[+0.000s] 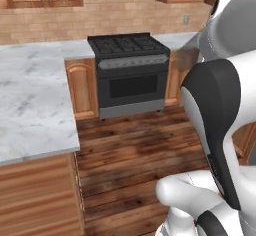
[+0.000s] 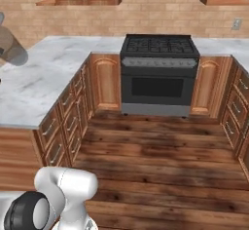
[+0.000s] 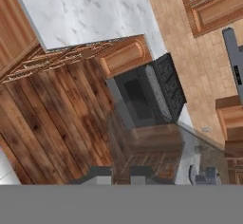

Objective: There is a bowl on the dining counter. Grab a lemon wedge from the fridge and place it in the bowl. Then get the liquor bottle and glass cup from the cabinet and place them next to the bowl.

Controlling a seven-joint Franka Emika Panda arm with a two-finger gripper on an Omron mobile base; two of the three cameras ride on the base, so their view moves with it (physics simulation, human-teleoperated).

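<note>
glass cup [image 3: 147, 147]: translucent grey, straight-sided, sitting clenched between the tool's [image 3: 121, 173] dark tips, tinting the stove [image 3: 149, 95] behind it. stove: black, boxy, grated top, standing between reddish panelled base cabinets [image 2: 104, 80]. worktop [image 1: 30, 105]: white-grey veined marble, running along the tan brick wall [image 2: 146, 14]. floor [image 2: 160, 161]: dark wooden planks.

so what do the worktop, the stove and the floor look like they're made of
Worktop: white-grey marble, going by its cloudy veining, with a smooth look. Stove: dark metal, seemingly matte, with black burner grates on top. Floor: dark brown wood planks with visible grain and seams, slightly glossy.
</note>
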